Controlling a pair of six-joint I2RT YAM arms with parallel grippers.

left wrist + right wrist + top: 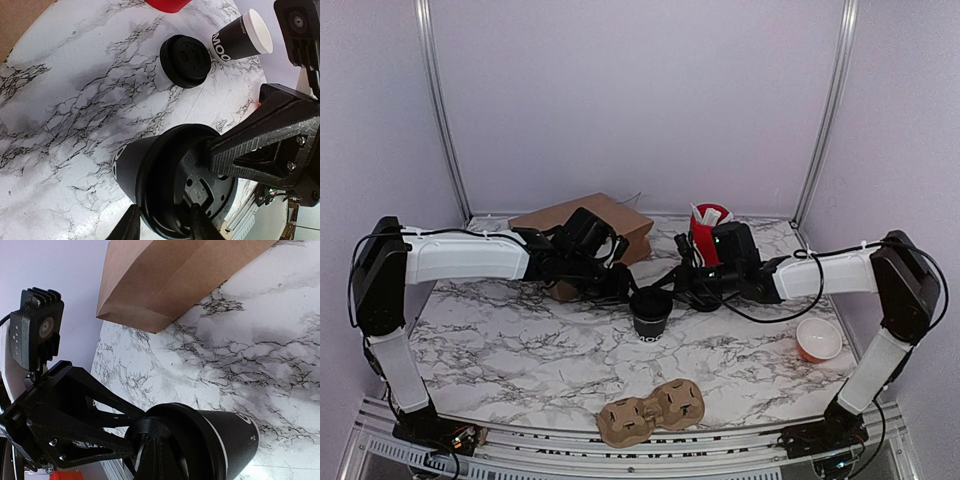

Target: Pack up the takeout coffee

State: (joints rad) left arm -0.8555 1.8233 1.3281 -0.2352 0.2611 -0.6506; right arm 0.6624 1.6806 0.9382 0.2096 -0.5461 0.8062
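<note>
- Carrier of moulded cardboard (650, 412) lies at the near edge of the counter (500, 350), its wells empty, probably waiting to take the cup
- The takeout coffee (651, 312) stands upright mid-counter, between the two arms, with its black lid on top
- The left hand (164, 225) grasps the cup at its lidded rim, one finger outside the wall and one on the lid, seemingly to steady it
- The right hand (215, 149) is clenched with nothing in it, its tip resting on the lid; I judge it is pressing the lid home, so sealing looks like the step in hand
- A spare lid (185, 61) lies flat just beyond, near a twin cup (240, 37) standing upright, both out of the work
- Furthest back, a red tub (708, 232) stands beside a brown paper bag (590, 222), which lies flat
</note>
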